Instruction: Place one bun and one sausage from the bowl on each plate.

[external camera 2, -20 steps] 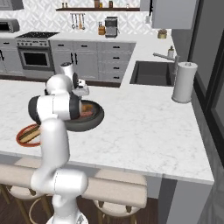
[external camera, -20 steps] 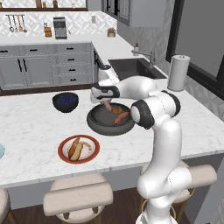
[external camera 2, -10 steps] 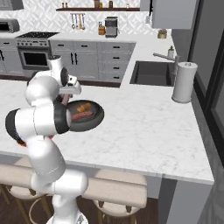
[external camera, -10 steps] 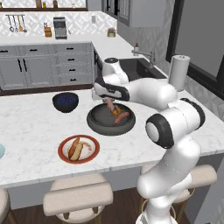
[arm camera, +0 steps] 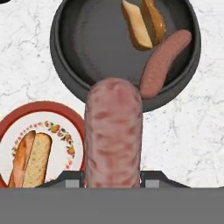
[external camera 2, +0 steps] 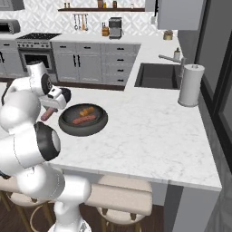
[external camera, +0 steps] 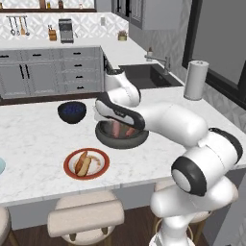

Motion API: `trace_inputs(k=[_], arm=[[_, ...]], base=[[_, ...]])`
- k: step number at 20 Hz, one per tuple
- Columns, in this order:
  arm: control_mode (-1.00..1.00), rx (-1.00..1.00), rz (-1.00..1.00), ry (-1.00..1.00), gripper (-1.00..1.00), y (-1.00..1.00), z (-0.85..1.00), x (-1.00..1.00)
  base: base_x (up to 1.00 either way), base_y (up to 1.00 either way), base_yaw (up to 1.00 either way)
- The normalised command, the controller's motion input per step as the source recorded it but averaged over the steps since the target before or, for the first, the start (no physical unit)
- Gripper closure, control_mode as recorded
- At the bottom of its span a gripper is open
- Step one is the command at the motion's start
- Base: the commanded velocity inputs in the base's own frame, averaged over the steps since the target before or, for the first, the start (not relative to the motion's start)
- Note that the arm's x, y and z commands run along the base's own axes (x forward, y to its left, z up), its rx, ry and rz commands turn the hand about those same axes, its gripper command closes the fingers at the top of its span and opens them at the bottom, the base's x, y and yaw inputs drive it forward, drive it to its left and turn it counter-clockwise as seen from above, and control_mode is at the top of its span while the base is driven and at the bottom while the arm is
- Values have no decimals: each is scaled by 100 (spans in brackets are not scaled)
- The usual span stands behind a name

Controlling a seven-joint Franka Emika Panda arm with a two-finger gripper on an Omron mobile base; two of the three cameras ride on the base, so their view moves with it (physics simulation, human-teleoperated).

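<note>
A sausage [arm camera: 113, 133] is gripped between the fingers [arm camera: 70, 179], whose tips are mostly hidden behind it in the hand view; it lies roughly level and covers the near rim of the dark grey bowl [arm camera: 65, 52]. In the left base view the held sausage [external camera: 116, 128] hangs over the bowl [external camera: 108, 139], and the gripper [external camera: 111, 118] itself is largely masked by the arm. In the right base view the sausage [external camera 2: 46, 114] is seen just left of the bowl [external camera 2: 68, 126], partly behind the white hand.

Inside the bowl a second sausage [arm camera: 164, 63] and a bun [arm camera: 142, 22] are left; the bun is cut off by the top edge. The red-rimmed plate [arm camera: 57, 109], cut off at the left, carries a bun [arm camera: 30, 159] on the tabletop [arm camera: 188, 131]. A sliver of the light blue plate [external camera: 1, 166] is seen at the left edge. A dark blue bowl [external camera: 72, 111] stands apart.
</note>
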Motion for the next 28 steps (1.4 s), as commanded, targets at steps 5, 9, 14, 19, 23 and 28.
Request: trace_inputs(k=[5, 9, 14, 19, 23, 28], arm=[[-100, 0, -36, 27, 100, 53, -5, -96], [-100, 0, -31, 19, 100, 41, -37, -52], [-100, 0, -19, 0, 100, 13, -70, -18], [-100, 0, -5, -22, 100, 1, -72, 0], [-100, 0, -4, -20, 100, 0, -50, 11], [-100, 0, -8, -1, 100, 20, -28, 42]], base=[[0, 0, 0], [0, 0, 0], [0, 0, 0], [0, 0, 0], [0, 0, 0], [0, 0, 0]])
